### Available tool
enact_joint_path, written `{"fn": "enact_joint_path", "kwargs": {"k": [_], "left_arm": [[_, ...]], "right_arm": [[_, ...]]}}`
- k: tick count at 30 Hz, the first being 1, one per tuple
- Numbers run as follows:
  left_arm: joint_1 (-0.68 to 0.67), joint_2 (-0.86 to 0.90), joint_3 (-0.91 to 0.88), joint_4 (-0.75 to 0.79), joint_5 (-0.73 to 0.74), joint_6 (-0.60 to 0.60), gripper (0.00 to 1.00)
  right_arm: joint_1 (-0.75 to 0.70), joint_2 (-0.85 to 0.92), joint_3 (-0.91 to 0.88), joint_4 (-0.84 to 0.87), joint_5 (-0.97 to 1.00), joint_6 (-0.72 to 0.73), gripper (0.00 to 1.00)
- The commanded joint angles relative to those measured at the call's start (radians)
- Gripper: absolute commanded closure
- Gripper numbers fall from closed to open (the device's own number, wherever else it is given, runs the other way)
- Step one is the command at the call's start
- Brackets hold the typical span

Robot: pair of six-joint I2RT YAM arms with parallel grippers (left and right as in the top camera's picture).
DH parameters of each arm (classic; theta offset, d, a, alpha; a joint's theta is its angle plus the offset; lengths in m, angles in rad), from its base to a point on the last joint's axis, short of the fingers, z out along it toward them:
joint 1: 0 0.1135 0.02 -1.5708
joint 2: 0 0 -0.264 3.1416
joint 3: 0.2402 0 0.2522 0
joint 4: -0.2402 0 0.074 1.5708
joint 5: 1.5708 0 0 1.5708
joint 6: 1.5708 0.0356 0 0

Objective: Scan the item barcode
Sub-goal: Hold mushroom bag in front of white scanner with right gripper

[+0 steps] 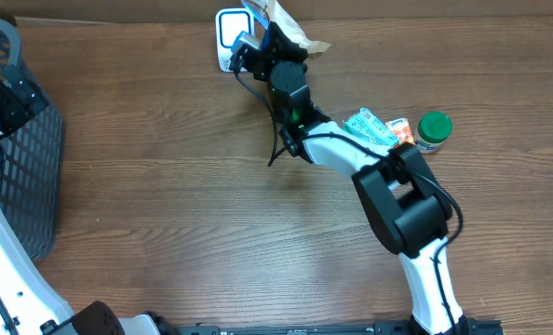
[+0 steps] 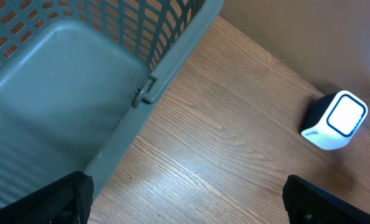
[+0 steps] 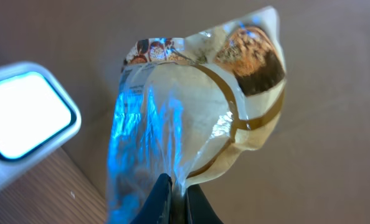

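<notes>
The right gripper [image 3: 175, 198] pinches only the pouch [image 3: 197, 106] edge beside the scanner [image 3: 24, 115], so crinkled film may glare, spoiling the scan.

Overhead looking straight down, wrist views close and low, all sharing scanner [image 1: 228, 35].

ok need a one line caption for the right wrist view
Right gripper holds a crinkly snack bag up beside the glowing scanner.
</notes>
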Motion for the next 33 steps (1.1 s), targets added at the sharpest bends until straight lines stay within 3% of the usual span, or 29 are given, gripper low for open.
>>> {"fn": "enact_joint_path", "kwargs": {"k": [1,27,33], "left_arm": [[-0.002,-0.005,0.004,0.003,-0.003,0.019,0.0],[-0.002,-0.005,0.004,0.003,-0.003,0.019,0.0],[-0.002,-0.005,0.004,0.003,-0.003,0.019,0.01]], "right_arm": [[0.003,0.038,0.087,0.02,0.015,-0.156,0.96],[0.036,0.04,0.105,-0.024,-0.025,-0.2,0.96],[0.059,-0.066,0.105,-0.049,0.055,-0.025,0.96]]}}
